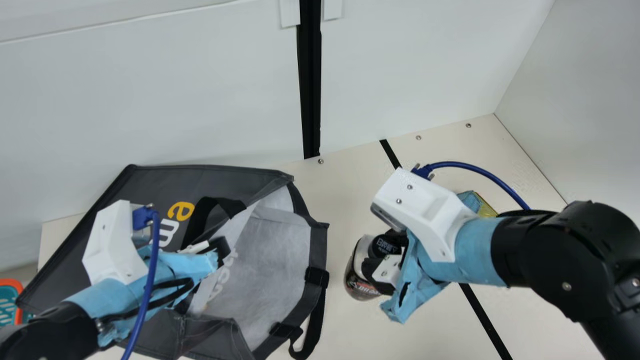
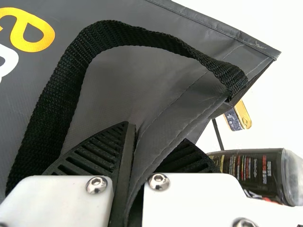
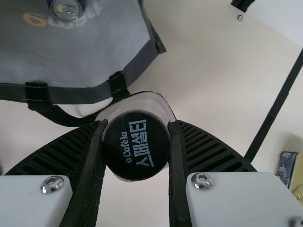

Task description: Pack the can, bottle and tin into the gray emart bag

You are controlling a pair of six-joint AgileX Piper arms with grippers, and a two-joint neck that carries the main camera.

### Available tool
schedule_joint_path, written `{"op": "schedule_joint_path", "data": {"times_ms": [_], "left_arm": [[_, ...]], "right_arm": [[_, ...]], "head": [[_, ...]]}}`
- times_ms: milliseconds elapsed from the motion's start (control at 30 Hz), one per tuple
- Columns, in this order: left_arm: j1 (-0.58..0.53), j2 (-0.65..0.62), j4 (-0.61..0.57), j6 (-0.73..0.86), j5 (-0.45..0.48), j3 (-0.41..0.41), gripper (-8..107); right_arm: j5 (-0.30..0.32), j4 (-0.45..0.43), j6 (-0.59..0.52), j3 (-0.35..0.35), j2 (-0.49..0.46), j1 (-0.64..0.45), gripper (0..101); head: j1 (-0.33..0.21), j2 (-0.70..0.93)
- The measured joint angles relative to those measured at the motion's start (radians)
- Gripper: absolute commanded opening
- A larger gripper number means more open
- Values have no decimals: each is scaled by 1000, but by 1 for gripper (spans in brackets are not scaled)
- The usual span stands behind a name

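Left gripper [image 1: 221, 248]: jaws nearly together, pinching a fold of the bag's dark gray fabric between the two ribbed fingers; one finger lies on each side of the fold. A black woven strap handle [image 2: 59, 94] arches beside them.

Right gripper [image 1: 384, 254]: jaws parted by the width of a cap, gripping from both sides the round black cap of a clear bottle with a dark printed label [image 1: 362, 287]. The bottle is outside the bag, near its open mouth; whether its base touches the table cannot be told.

Gray emart bag [image 1: 270, 245]: one, dark gray outside with yellow and white lettering, pale gray inside, black-edged; it lies on the cream table [image 1: 350, 195], mouth open toward the bottle.

Can with silver round lid [image 3: 67, 9]: one, inside the bag, against the pale lining, lid showing in the right wrist view.

Yellow tin with patterned blue side [image 3: 296, 177]: one, on the table, well apart from the bag; in the main view, partly behind the right arm.

Teal basket with orange rim [image 1: 14, 281]: one, at the main view's left edge, partly seen.
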Motion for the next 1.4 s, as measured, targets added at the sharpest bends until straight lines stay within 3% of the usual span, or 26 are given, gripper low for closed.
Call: {"op": "schedule_joint_path", "data": {"times_ms": [533, 767, 1000, 1400], "left_arm": [[0, 0, 0, 0, 0, 0, 10], [0, 0, 0, 0, 0, 0, 10], [0, 0, 0, 0, 0, 0, 10], [0, 0, 0, 0, 0, 0, 10]], "right_arm": [[1, -25, 77, -26, -28, 130, 0], [-4, 7, 82, -54, -35, 144, 0], [-53, 57, 69, -33, -41, 158, 0], [-189, 112, 37, 26, -33, 182, 0]], "head": [[0, 0], [0, 2], [0, 0], [0, 2]]}}
